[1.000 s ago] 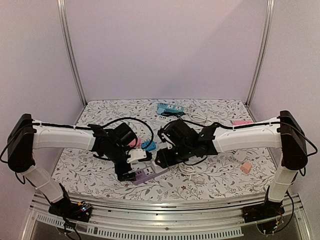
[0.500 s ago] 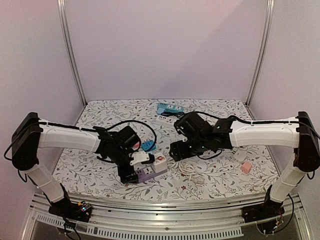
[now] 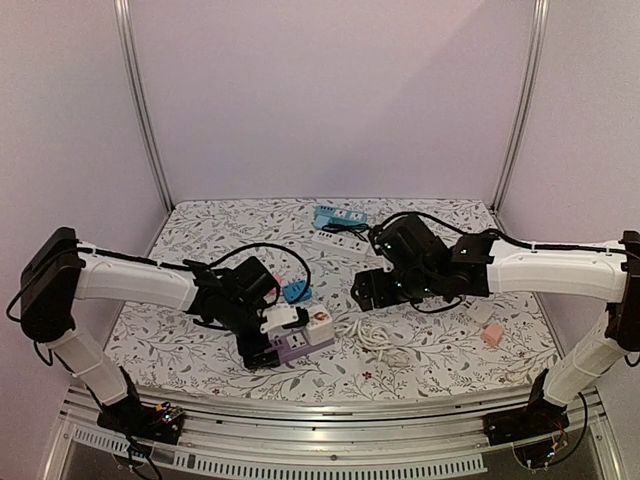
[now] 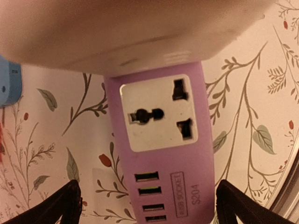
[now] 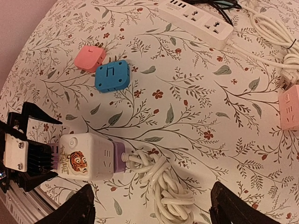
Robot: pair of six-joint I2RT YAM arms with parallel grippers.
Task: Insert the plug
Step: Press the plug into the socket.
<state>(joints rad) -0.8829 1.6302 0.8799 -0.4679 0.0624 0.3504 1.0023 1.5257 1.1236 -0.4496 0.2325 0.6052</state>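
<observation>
Seen from above, the left hand (image 3: 262, 345) reaches down onto the left end of the purple power strip (image 3: 298, 346). The strip lies on the floral tabletop (image 3: 180, 350) with the white cube plug (image 3: 320, 322) on its other end. In that view the wrist hides how the fingers stand. The left wrist view shows it: the two black fingertips (image 4: 60, 207) are apart, one on each side of the strip's end, gripping nothing. One tip is just beside the strip's edge and the other stands clear of it. The same view shows a free socket (image 4: 159, 112) and a row of USB ports (image 4: 149, 196) on the strip's face. The cube is a blurred white mass directly past the socket, and no view shows whether its pins are fully home. The right wrist view gives the cube's other faces: a tiger sticker (image 5: 77, 161), a round button on top, and a sliver of purple beside it next to a bundled white cord (image 5: 156, 184). The right hand (image 5: 156, 205) hangs above the tabletop to the right of the cube, its fingers spread wide and holding nothing. This view also shows a blue adapter (image 5: 112, 76) just beside a pink adapter (image 5: 89, 58), and a white power strip (image 5: 196, 18) farther back.
</observation>
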